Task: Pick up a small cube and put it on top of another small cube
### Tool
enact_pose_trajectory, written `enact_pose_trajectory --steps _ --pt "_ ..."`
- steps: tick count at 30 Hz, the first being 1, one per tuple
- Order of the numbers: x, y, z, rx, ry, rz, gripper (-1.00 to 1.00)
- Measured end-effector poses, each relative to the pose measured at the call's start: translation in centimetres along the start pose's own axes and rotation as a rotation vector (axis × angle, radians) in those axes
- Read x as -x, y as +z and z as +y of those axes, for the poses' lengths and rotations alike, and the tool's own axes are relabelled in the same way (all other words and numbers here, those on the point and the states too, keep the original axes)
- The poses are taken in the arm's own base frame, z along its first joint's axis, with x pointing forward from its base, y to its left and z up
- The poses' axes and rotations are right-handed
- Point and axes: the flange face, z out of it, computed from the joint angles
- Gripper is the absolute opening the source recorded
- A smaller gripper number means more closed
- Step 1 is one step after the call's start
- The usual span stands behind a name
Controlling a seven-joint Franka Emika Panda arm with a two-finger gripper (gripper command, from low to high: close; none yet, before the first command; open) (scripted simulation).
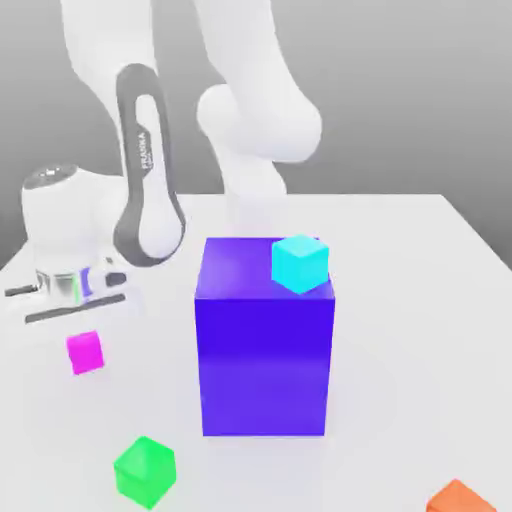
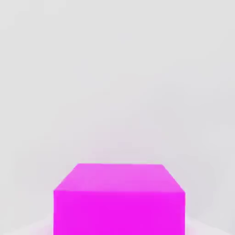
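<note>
Magenta cube (image 1: pixel 85 352) on table (image 1: pixel 420 300), open empty gripper (image 1: pixel 75 300) above, blue block (image 1: pixel 264 340) beside.

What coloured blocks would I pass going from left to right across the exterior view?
Magenta-pink small cube → green cube → big blue-violet block → orange cube. I left out the cyan cube, since it sits on top of the blue-violet block.
</note>
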Motion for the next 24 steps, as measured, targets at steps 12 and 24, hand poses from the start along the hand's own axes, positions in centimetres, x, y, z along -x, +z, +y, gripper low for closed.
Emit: enact_pose_trajectory --steps 12,24 --pt "7.8 -4.8 6.8 -0.003 -0.429 0.012 -1.0" --pt "16.1 -8.1 19.6 0.002 -1.012 0.0 -1.0"
